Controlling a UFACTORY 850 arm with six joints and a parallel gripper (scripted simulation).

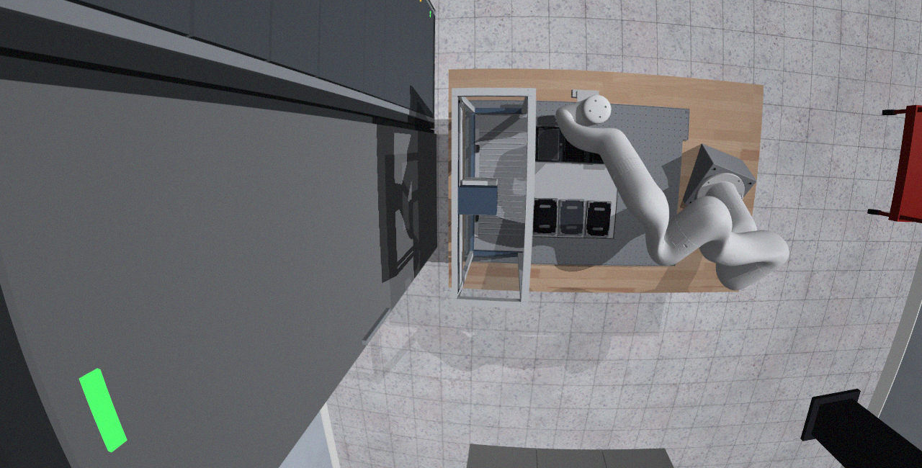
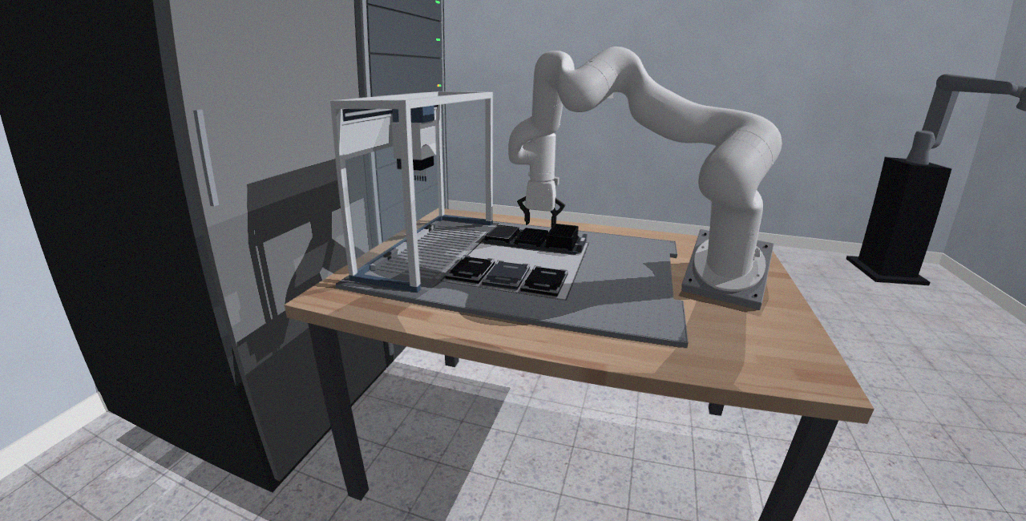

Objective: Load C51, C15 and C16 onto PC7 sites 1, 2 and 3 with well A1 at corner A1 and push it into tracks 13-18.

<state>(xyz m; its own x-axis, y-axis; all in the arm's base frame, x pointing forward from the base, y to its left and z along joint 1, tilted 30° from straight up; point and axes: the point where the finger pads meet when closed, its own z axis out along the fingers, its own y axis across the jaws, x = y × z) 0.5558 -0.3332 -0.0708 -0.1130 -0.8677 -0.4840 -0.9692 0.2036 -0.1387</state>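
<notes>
Claw (image 2: 540, 216) wide open, gripping nothing, low over the nest row.
Exterior view shows the claw (top view hides it under the wrist); three dark plates in nests: deep-well block C51 (image 2: 563, 236) tallest, nearest the arm base. Carrier PC7 (image 2: 506, 274), three sites, lies on the apron before the rails (image 2: 438, 245), on one tabletop (image 2: 717, 353).

Walls: grey-blue (image 2: 717, 30) | floor: grey tiles (image 2: 574, 460) | wooden table (image 2: 717, 367) | dark cabinet (image 2: 71, 195)
</notes>
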